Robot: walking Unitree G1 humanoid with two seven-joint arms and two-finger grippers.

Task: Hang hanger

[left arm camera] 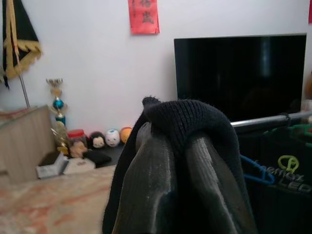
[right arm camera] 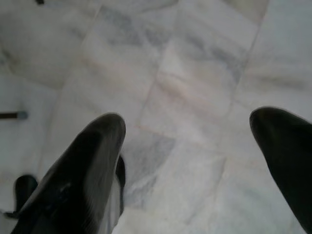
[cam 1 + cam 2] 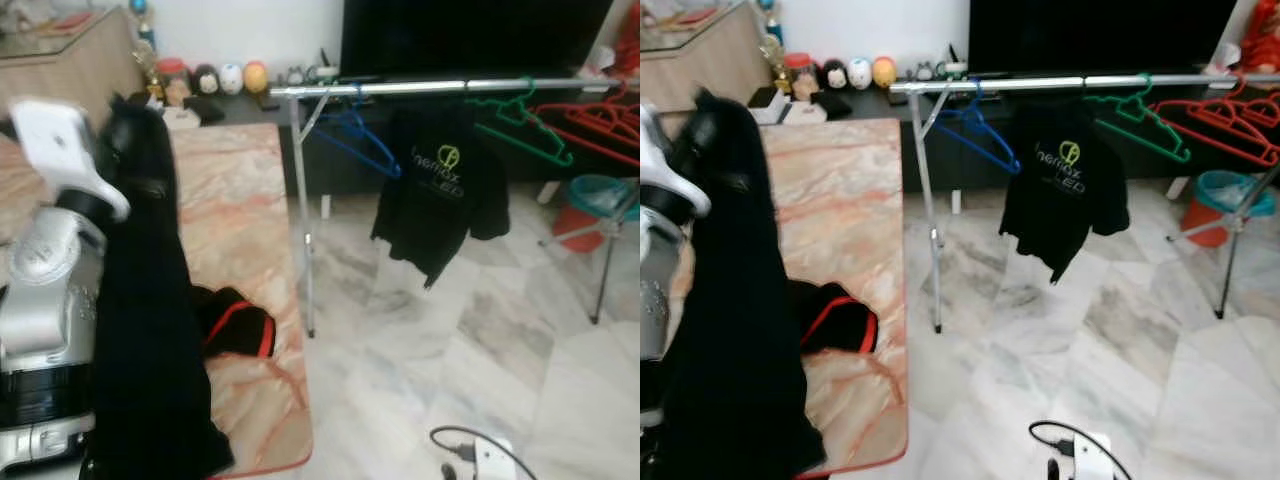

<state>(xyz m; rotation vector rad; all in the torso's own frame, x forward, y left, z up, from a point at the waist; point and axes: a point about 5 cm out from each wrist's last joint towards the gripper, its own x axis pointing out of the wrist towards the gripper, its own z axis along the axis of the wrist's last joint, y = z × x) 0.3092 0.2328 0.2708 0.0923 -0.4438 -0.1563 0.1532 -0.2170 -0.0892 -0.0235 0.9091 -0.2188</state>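
Across the far side of the room I am seeing a dark television screen point(image 3: 470, 35) standing behind a silver clothes rail point(image 3: 440, 87), which is spanning the marble floor point(image 3: 450, 340). Beside me on my left a pink-veined marble tabletop point(image 3: 235, 190) is carrying a crumpled black and red garment point(image 3: 235, 325). On the rail a black T-shirt point(image 3: 440, 185) with a green logo is hanging between an empty blue hanger point(image 3: 355, 135) and an empty green hanger point(image 3: 520, 125), with red hangers point(image 3: 590, 120) further to the right. My left arm is lifting a long black garment point(image 3: 145, 300) above the tabletop, well apart from the rail; the left tool point(image 1: 178, 161) is clamping together on its knitted collar, which is folding over both fingertips. I cannot tell whether a hanger is inside that garment. My right tool point(image 2: 187, 146) is pointing down at the floor with its fingers spread apart and gripping nothing. Small round figurines point(image 3: 230, 77) are sitting on the dark shelf behind the tabletop
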